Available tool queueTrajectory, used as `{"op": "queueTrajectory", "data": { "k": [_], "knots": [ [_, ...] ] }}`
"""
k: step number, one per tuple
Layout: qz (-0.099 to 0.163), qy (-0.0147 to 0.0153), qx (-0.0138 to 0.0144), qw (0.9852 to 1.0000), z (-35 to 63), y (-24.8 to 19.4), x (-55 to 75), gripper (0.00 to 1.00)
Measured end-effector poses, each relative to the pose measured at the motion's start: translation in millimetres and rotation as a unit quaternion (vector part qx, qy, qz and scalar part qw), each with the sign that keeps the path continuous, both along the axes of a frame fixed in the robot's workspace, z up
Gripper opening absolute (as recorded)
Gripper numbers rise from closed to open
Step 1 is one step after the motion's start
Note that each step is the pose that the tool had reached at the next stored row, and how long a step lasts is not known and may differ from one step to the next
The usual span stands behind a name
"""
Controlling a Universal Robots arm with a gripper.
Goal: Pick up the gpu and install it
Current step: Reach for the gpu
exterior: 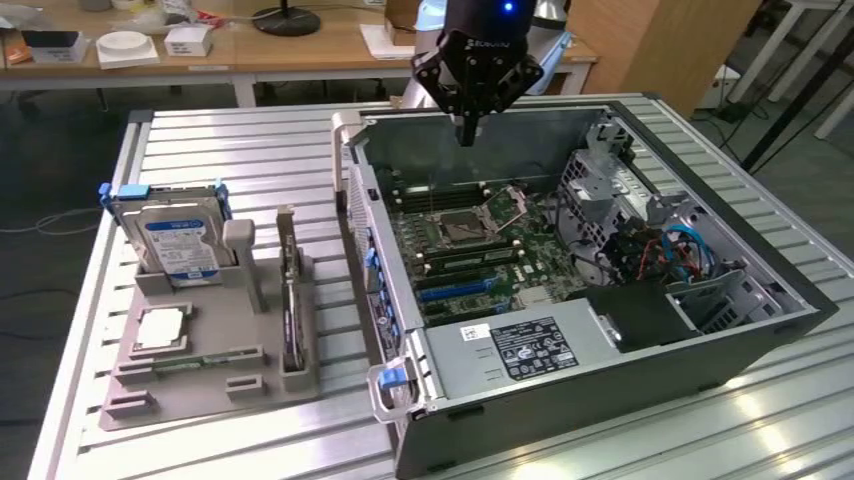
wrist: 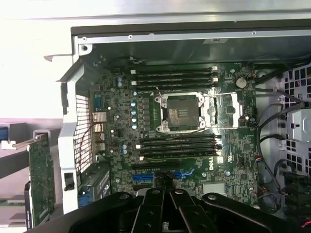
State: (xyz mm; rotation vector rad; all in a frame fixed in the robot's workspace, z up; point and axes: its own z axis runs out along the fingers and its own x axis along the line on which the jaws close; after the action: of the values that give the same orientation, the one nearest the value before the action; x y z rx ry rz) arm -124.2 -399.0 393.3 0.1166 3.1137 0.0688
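Gpu [exterior: 288, 310] stands in holder [exterior: 200, 388], well apart from pincer [exterior: 466, 135].

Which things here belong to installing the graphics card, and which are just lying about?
For the job:
graphics card, standing edge-on in the grey rack
open computer case
gripper, shut and empty, above the case

Lying about:
hard drive
processor chip
memory strip
All three sit in the same rack.
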Motion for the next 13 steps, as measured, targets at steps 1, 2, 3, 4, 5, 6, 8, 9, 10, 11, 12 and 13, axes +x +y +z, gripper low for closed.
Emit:
{"op": "queueTrajectory", "data": {
  "k": [1, 2, 3, 4, 5, 6, 8, 9, 10, 11, 12, 13],
  "knots": [
    [0.000, 0.0000, 0.0000, 1.0000, 0.0, 0.0, -1.0, 0.11],
    [0.000, 0.0000, 0.0000, 1.0000, -0.1, 0.0, -2.1, 0.11],
    [0.000, 0.0000, 0.0000, 1.0000, 0.0, -0.1, -3.1, 0.11],
    [0.000, -0.0001, 0.0001, 1.0000, -0.1, -0.1, -4.1, 0.11],
    [0.000, 0.0000, 0.0000, 1.0000, -0.1, -0.3, -4.9, 0.11],
    [0.000, -0.0001, 0.0001, 1.0000, -0.1, -0.4, -5.5, 0.11],
    [0.000, 0.0000, 0.0000, 1.0000, 0.0, -0.7, -6.8, 0.11],
    [0.000, 0.0000, 0.0000, 1.0000, -0.1, -0.8, -7.3, 0.11],
    [0.000, 0.0000, 0.0000, 1.0000, -0.1, -0.9, -7.8, 0.11],
    [0.000, 0.0000, 0.0001, 1.0000, -0.1, -0.9, -8.2, 0.11],
    [0.000, 0.0000, 0.0000, 1.0000, -0.1, -0.9, -8.1, 0.11],
    [0.000, 0.0000, 0.0000, 1.0000, -0.1, -0.9, -8.1, 0.11]
  ]
}}
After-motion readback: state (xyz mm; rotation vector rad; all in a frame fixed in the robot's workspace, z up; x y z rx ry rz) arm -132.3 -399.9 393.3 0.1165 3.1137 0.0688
